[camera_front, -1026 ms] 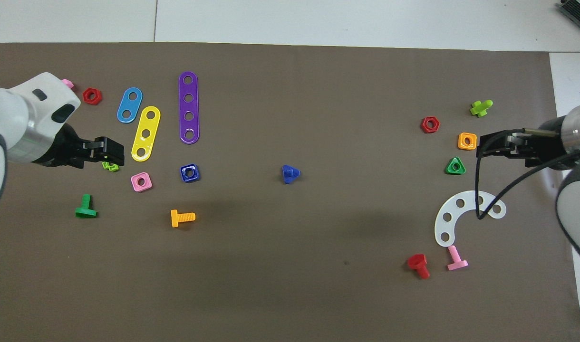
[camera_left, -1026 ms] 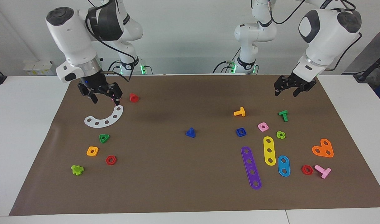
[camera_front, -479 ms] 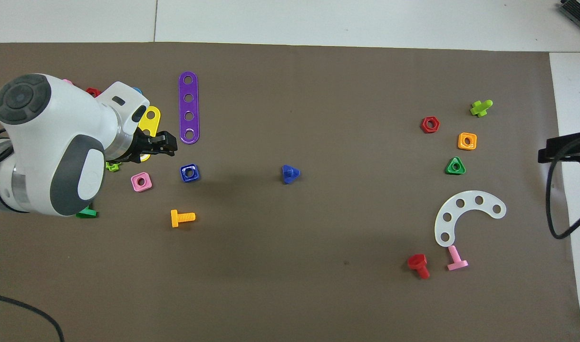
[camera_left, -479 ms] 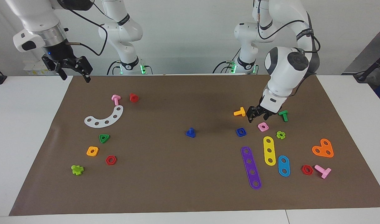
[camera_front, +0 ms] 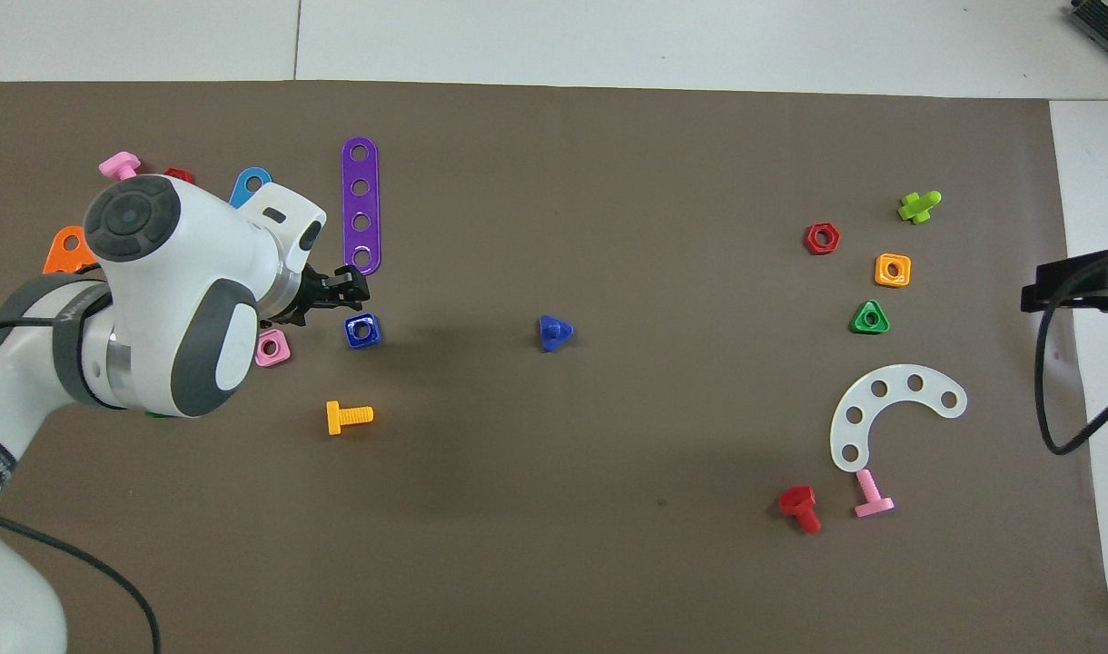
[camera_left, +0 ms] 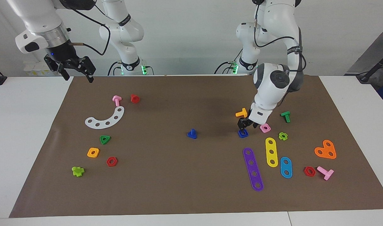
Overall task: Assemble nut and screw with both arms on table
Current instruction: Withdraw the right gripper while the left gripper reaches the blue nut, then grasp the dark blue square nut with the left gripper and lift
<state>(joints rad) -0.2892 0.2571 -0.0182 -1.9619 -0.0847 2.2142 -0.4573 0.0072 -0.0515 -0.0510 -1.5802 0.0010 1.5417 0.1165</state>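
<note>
The blue square nut (camera_left: 242, 133) lies on the brown mat (camera_left: 191, 182), toward the left arm's end; it also shows in the overhead view (camera_front: 362, 331). The dark-blue screw (camera_left: 192, 134) stands on its head mid-mat, shaft up, also in the overhead view (camera_front: 553, 332). My left gripper (camera_left: 246, 126) hangs open just above the nut, slightly nearer the robots, not holding it; the overhead view shows it too (camera_front: 352, 286). My right gripper (camera_left: 75, 70) is open and empty, raised over the mat's edge at the right arm's end (camera_front: 1072, 289).
Around the nut: pink square nut (camera_left: 265, 127), orange bolt (camera_left: 241, 113), green bolt (camera_left: 285, 116), purple strip (camera_left: 253, 169), yellow strip (camera_left: 271, 152). At the right arm's end: white arc (camera_left: 105, 119), pink bolt (camera_left: 116, 100), red bolt (camera_left: 135, 98), yellow-orange nut (camera_left: 93, 152).
My left arm swung in from the mat's edge and came down over the blue nut. My right gripper rose from the white arc to the mat's edge and now holds still.
</note>
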